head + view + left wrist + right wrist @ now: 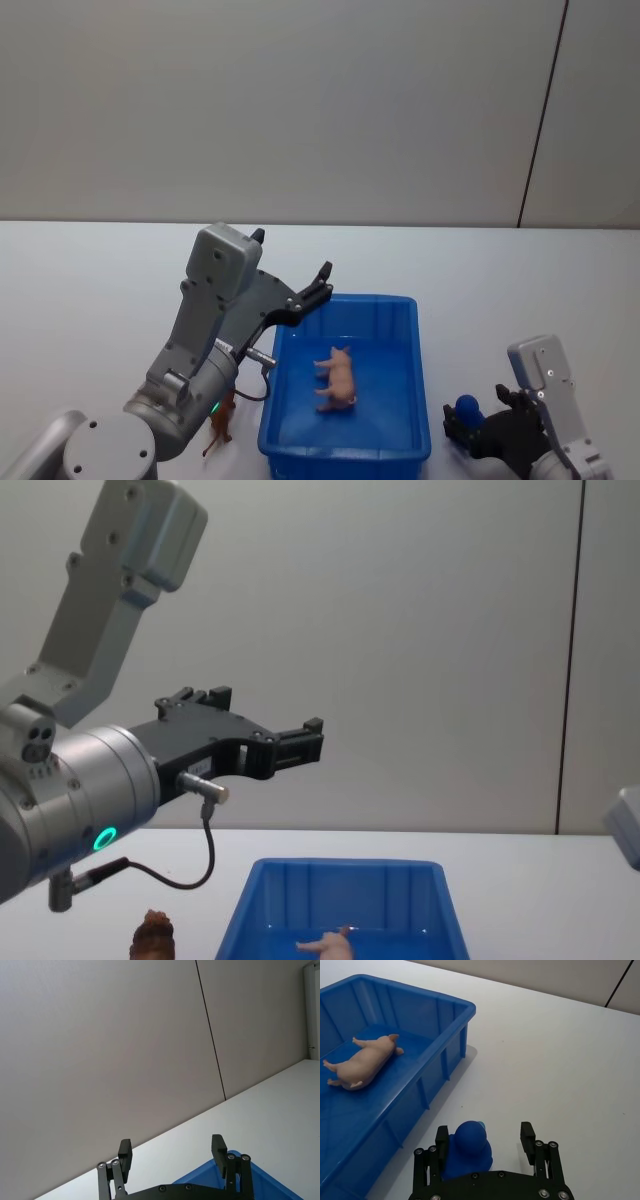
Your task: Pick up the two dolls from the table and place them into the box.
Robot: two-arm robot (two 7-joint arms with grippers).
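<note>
1. My right claw (484, 1132) is low over the tabletop (100, 300), close to its near edge and to the right of the box (345, 298). It is wide open and grips nothing.
2. The blue doll (467, 1142) stands upright on the tabletop between the two fingers of this claw. It sits against one finger, and there is a clear gap to the other.
3. This doll is rounded, so I see no real long axis. It has a small pale tip that seems to point away from my palm.
4. The relation that matters is this: the box lies to the left of my right claw, and its right long wall is near the doll but does not touch it. The long axis of the box runs from the near edge of the tabletop towards the far edge.
5. I judge that the next move is to close on the doll, lift it above the rim and carry it to the left.
6. The pink doll (338, 378) lies already on its side on the box floor. Its body is roughly along the box, with the head towards the far wall.
7. My left claw (171, 1149) hangs high over the far left corner of the box, open and empty.
8. A small brown figure (218, 425) stands on the tabletop, left of the box.
</note>
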